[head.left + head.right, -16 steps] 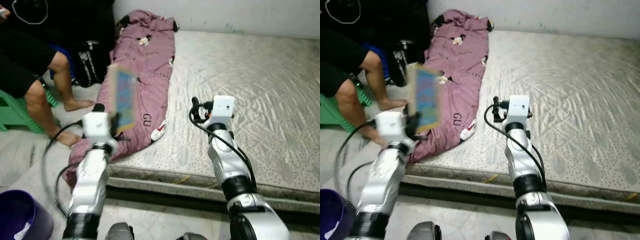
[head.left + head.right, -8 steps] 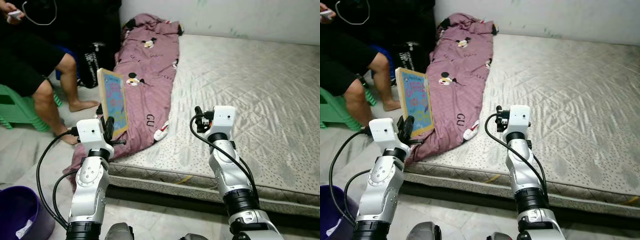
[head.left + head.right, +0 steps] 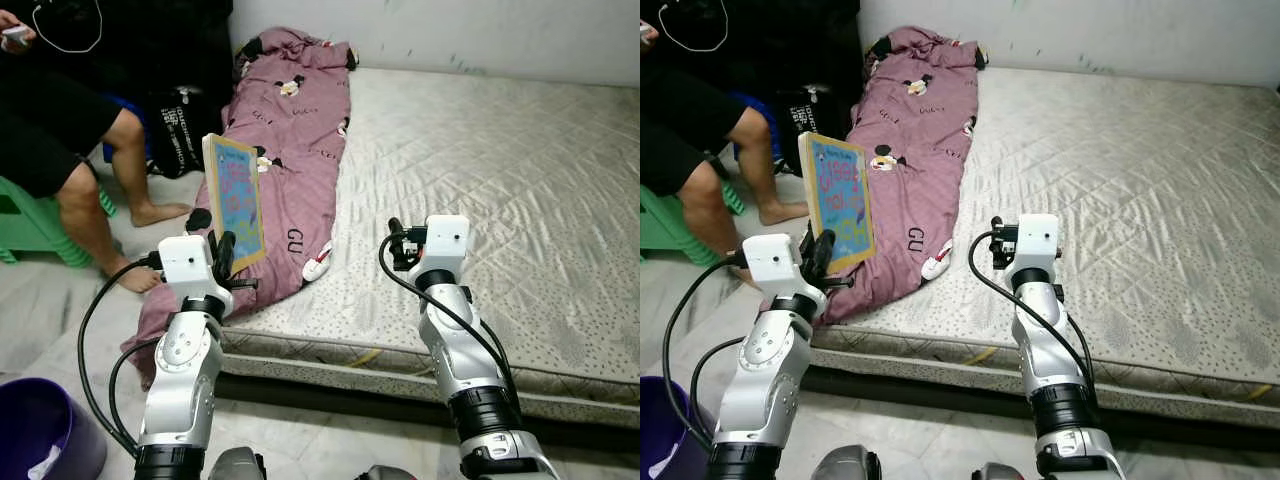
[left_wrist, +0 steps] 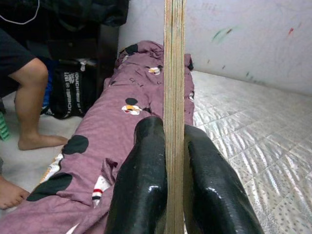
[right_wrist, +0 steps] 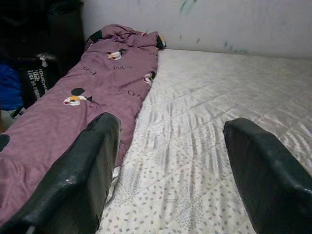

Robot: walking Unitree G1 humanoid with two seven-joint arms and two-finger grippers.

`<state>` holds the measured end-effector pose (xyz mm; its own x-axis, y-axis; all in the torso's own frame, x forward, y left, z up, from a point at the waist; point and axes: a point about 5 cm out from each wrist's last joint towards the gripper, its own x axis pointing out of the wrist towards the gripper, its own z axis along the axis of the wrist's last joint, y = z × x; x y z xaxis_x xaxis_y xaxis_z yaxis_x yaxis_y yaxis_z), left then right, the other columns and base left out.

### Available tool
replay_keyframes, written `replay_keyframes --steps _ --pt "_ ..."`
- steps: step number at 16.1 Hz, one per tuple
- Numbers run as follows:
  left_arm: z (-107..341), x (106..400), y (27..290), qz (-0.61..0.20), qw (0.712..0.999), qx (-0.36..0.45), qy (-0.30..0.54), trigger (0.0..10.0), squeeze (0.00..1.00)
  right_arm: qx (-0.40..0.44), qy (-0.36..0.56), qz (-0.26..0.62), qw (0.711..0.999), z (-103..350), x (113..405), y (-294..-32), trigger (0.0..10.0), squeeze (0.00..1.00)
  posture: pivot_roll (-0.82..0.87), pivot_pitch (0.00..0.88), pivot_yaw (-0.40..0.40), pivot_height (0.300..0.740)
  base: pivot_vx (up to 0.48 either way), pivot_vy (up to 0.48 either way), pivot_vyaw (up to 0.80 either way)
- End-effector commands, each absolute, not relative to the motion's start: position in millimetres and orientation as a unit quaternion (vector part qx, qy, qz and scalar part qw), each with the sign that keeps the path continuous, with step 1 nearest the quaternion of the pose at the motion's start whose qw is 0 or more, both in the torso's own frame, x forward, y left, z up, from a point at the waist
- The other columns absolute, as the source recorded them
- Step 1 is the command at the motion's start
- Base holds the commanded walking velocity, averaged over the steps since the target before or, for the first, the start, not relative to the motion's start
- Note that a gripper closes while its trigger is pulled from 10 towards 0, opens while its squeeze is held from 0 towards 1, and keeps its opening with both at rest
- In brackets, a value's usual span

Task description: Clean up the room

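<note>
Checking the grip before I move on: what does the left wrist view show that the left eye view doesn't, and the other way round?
Left wrist: the book's page edge clamped between the left gripper's fingers.

Left eye: the book's colourful cover, the open right gripper above the mattress, and a purple bin on the floor.

Both: the book held upright, the purple blanket, a seated person's leg and the black bag.

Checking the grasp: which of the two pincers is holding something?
The left pincer, shut on the thin colourful picture board; the right pincer is open above the mattress.
</note>
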<state>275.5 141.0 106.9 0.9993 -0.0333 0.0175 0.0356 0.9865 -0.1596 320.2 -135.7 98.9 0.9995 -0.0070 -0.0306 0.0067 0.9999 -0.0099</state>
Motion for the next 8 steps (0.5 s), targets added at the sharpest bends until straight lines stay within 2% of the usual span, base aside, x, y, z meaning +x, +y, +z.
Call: replay_keyframes --steps 1,4,8 --pt "117.0 275.5 139.7 -0.023 0.996 -0.081 -0.029 10.0 0.0 -0.004 0.014 -0.001 1.0 101.5 319.6 -135.4 10.0 0.0 0.03 0.0 0.002 0.74 0.0 0.0 -0.41" --pt "116.4 274.0 137.5 -0.028 0.996 -0.078 -0.026 10.0 0.0 -0.004 0.019 0.0 1.0 100.9 318.5 -135.0 10.0 0.0 0.03 0.0 0.001 0.74 0.0 0.0 -0.57" --pt "116.9 274.3 136.0 -0.033 0.996 -0.079 -0.023 10.0 0.0 -0.005 0.023 0.001 1.0 100.7 317.2 -134.7 10.0 0.0 0.03 0.0 0.002 0.74 0.0 0.0 0.0"
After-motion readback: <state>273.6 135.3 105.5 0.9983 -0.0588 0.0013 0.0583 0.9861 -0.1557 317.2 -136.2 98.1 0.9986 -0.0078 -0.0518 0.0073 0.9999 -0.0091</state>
